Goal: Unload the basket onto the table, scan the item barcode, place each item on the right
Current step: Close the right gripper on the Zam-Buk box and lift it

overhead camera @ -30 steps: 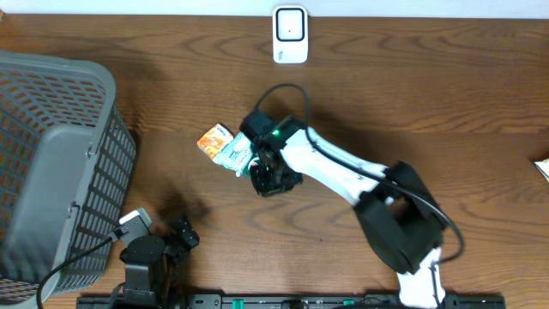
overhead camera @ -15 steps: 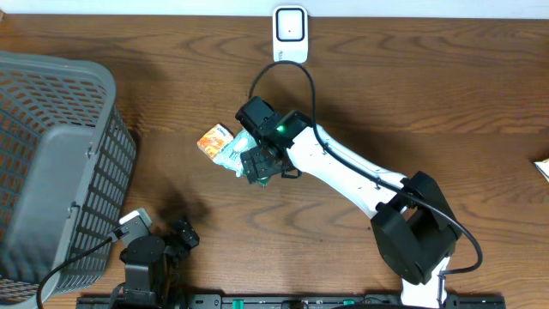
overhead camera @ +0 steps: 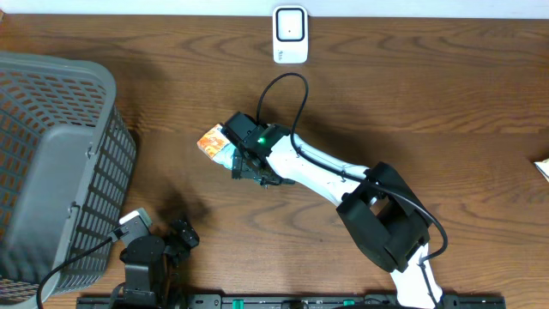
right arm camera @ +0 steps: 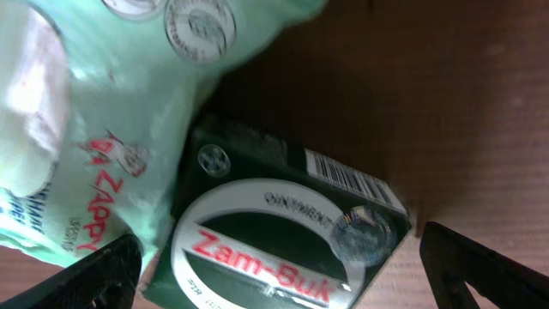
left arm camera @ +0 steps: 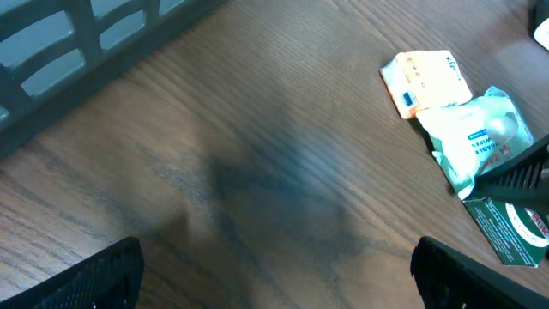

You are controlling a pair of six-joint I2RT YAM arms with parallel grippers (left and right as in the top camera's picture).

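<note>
Mid-frame in the overhead view, the green box lies under the right gripper, spread wide and empty. The box's sides should be gripped, the barcode left uncovered and the pouch kept out.

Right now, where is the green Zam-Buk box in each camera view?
Overhead: not visible, apparently hidden under the right gripper.
Left wrist: the Zam-Buk box sits at the lower right edge.
Right wrist: lower centre, large in the picture.
Shared landmark: the mint-green packet right beside it.
</note>
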